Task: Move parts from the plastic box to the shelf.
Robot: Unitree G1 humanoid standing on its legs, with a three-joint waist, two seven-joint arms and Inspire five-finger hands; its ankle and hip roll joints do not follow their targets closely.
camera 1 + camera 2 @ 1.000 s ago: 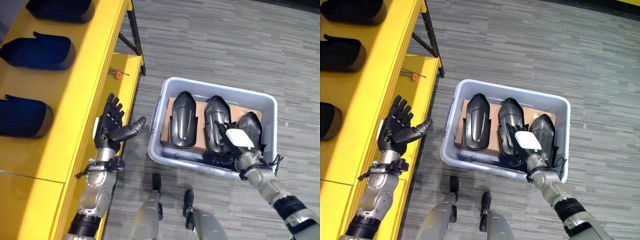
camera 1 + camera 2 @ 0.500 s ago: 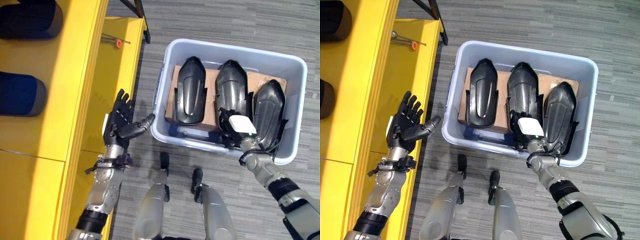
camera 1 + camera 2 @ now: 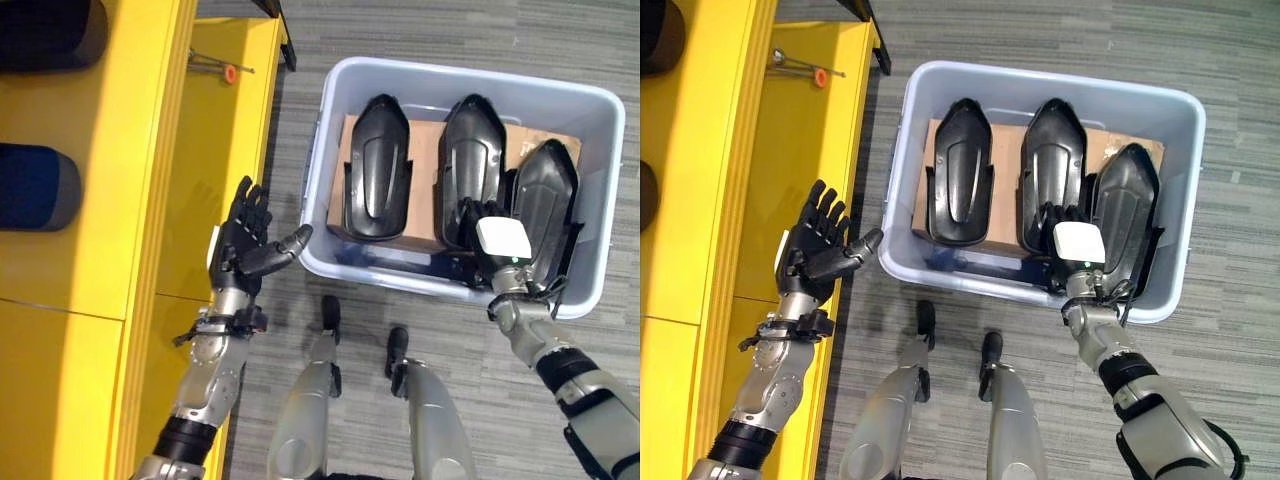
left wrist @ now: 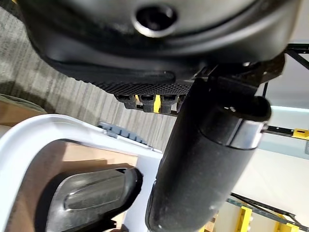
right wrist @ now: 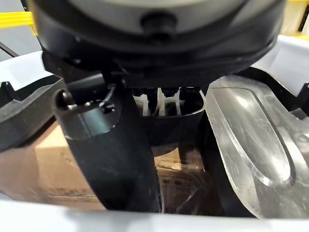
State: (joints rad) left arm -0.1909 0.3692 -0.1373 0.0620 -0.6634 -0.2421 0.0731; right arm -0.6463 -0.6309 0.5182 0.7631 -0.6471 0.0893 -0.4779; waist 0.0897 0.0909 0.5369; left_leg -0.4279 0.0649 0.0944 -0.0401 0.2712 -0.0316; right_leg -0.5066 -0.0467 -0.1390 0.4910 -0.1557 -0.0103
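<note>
R hand (image 3: pixel 492 238), fingers spread among parts, sits between middle part (image 3: pixel 472 150) & right part (image 3: pixel 545 205) in plastic box (image 3: pixel 318 170); risk: snagging neighbour on lift; L hand (image 3: pixel 240 245) spread, idle.

Plastic box (image 3: pixel 330 262) on floor, right of left hand (image 3: pixel 240 250); shelf (image 3: pixel 120 200) to its left. Three parts (image 3: pixel 375 170) inside, beyond right hand (image 3: pixel 500 245).
</note>
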